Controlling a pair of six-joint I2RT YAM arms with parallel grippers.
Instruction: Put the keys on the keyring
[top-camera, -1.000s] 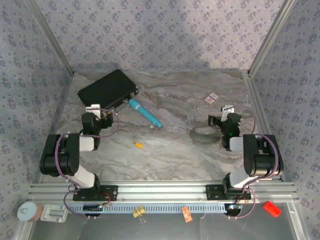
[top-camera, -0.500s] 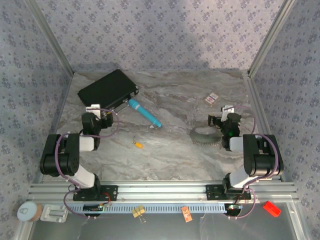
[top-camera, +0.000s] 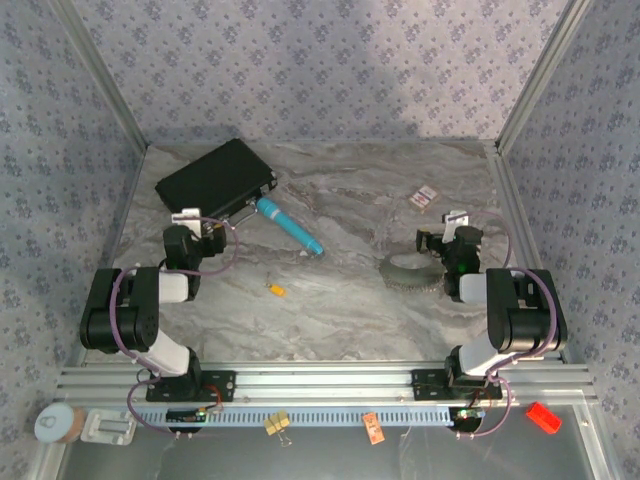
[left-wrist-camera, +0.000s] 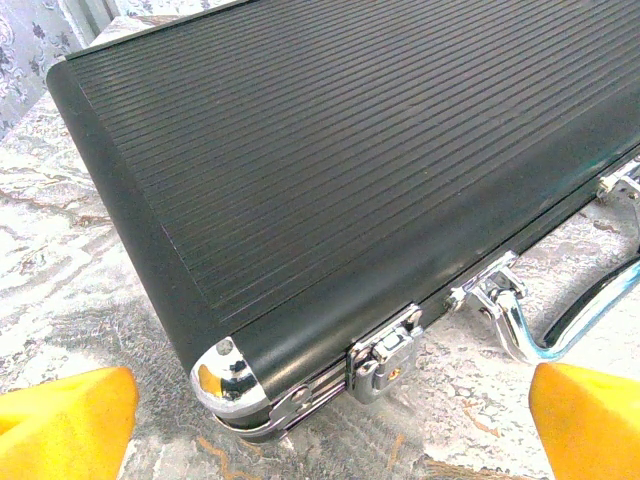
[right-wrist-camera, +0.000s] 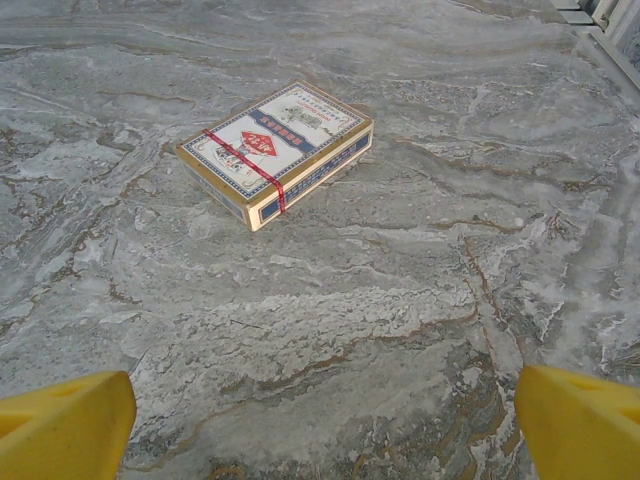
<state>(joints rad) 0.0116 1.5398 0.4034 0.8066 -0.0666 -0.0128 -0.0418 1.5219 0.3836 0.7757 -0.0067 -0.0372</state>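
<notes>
A tiny yellow-orange key (top-camera: 276, 290) lies on the marble table between the two arms. A pale grey oval loop lies flat right of centre, just beside and below my right gripper (top-camera: 441, 233). In the right wrist view that gripper (right-wrist-camera: 320, 440) stands open over bare marble, its yellow fingertips (right-wrist-camera: 62, 428) far apart and nothing between them. My left gripper (top-camera: 198, 222) hovers at the near edge of a black case; in its wrist view it (left-wrist-camera: 325, 440) is open and empty, facing the case's latch.
The black ribbed case (left-wrist-camera: 330, 170) with chrome latches lies at the back left (top-camera: 215, 178). A teal pen-like tool (top-camera: 290, 226) lies beside it. A small card box (right-wrist-camera: 275, 150) sits ahead of the right gripper. A binder clip (top-camera: 277, 424), orange tag (top-camera: 373, 427) and red piece (top-camera: 543, 417) lie on the front ledge.
</notes>
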